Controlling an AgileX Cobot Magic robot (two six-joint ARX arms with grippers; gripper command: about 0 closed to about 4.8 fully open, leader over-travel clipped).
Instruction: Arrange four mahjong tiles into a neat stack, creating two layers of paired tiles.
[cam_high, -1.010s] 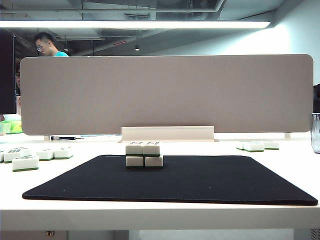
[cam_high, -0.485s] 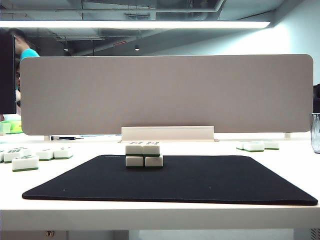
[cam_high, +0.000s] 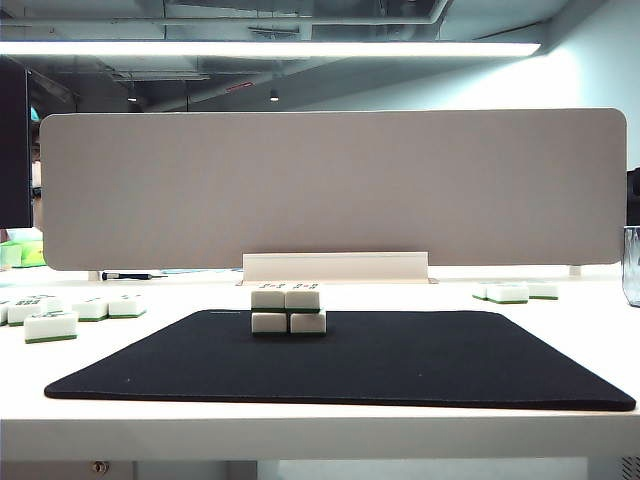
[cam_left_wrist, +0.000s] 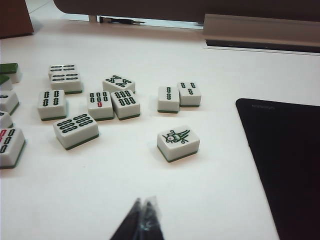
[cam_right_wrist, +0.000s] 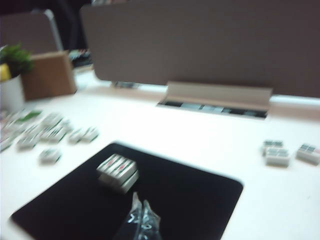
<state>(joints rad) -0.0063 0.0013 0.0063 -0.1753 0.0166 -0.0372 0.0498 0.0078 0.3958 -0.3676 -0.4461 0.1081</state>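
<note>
Standing unchanged, stack (cam_high: 288, 309); both pincers shut.

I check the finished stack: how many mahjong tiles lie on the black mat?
4, all in the stack at the black mat's far edge: two below, two on top. Both grippers are away from it.
</note>
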